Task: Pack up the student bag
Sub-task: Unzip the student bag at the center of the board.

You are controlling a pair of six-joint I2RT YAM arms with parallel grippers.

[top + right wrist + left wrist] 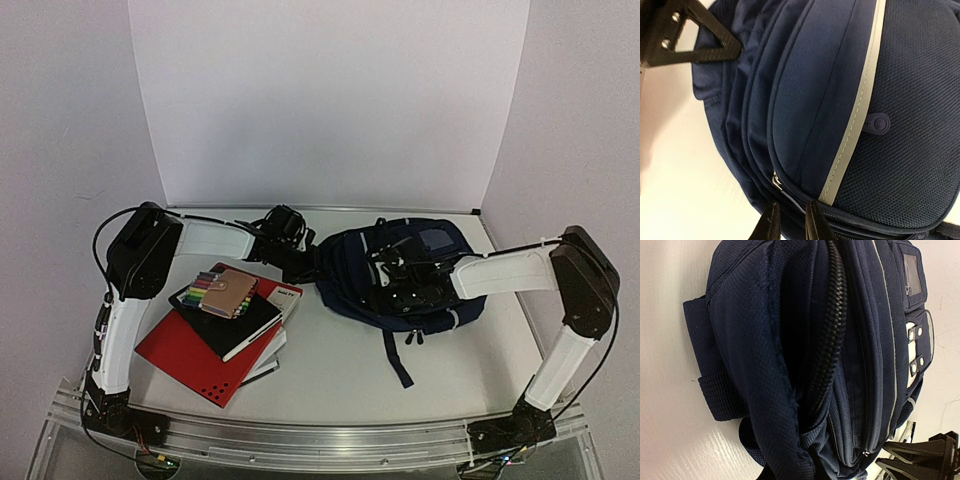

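"Where's the bag?"

"On the pale table [340, 370], right of the middle. It's that large dark navy fabric backpack [345, 268] with thin pale stripes, and its zips look closed. The flat red folder [185, 355] and the books are on its left."

"And the arms?"

"The left gripper [305, 260] seems pinched shut on fabric at the bag's left edge. The right gripper [792, 222] hovers with its jaws slightly apart, holding nothing, just beside the small metal zip pull [776, 181]."

"What now?"

"I'd say close squarely on that pull, then draw along the zip while the left arm braces."

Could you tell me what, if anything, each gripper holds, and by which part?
The left gripper seems to pinch the dark navy fabric backpack at its left edge; the right gripper holds nothing.
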